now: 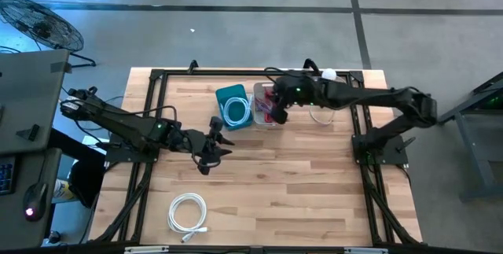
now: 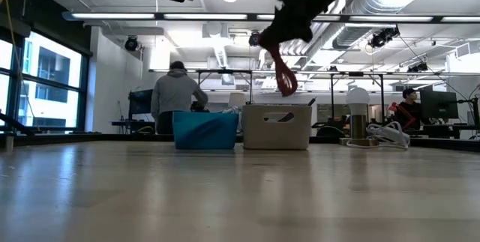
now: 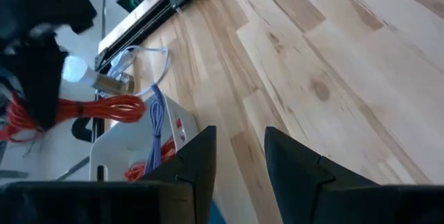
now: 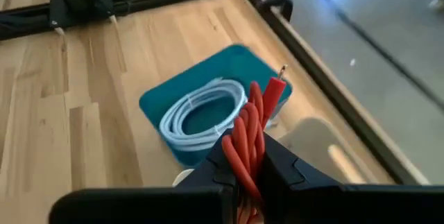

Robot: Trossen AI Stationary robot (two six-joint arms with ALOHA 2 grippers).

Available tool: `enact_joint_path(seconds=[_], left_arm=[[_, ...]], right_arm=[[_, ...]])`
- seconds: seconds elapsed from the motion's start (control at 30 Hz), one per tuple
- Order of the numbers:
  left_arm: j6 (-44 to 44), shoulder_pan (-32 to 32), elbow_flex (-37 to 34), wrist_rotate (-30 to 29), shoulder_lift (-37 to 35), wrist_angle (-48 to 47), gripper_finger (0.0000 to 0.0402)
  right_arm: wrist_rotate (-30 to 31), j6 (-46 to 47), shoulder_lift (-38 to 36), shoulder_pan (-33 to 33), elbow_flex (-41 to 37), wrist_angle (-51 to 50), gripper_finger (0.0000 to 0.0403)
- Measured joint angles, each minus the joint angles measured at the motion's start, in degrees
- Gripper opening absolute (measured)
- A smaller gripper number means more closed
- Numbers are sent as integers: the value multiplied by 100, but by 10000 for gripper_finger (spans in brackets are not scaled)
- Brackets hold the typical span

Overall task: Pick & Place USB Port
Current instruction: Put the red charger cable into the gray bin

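My right tool (image 4: 248, 175) is pinching a coiled red USB cable (image 4: 251, 130), which hangs above the white bin (image 2: 277, 126). That bin seems to hold more red cable already, though I can't see in clearly. One white cable (image 1: 236, 111) lies coiled in the teal bin (image 1: 222, 94); another white cable (image 1: 188, 212) waits on the table (image 1: 314, 183), still to be sorted. My left tool (image 3: 239, 158) hovers spread and empty over the table's middle. I can read no writing or labels.
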Motion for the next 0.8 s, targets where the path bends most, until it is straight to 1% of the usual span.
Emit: enact_joint_path(seconds=[0.17, 0.37, 0.63, 0.7, 0.8], left_arm=[[-130, 0, 0, -14, 0, -71, 119], [-153, 0, 0, -12, 0, -115, 119], [-401, 0, 0, 72, 2, -261, 119], [-431, 0, 0, 128, 2, -262, 119], [-436, 0, 0, 204, 2, -263, 119]], right_arm=[[-392, 609, 370, -100, 0, 101, 17], [-643, 1243, 581, -326, 4, -63, 17], [-846, 1662, 785, -734, 2, -283, 17], [-1013, 1674, 820, -813, 2, -324, 18], [-1189, 1726, 842, -867, 2, -362, 44]])
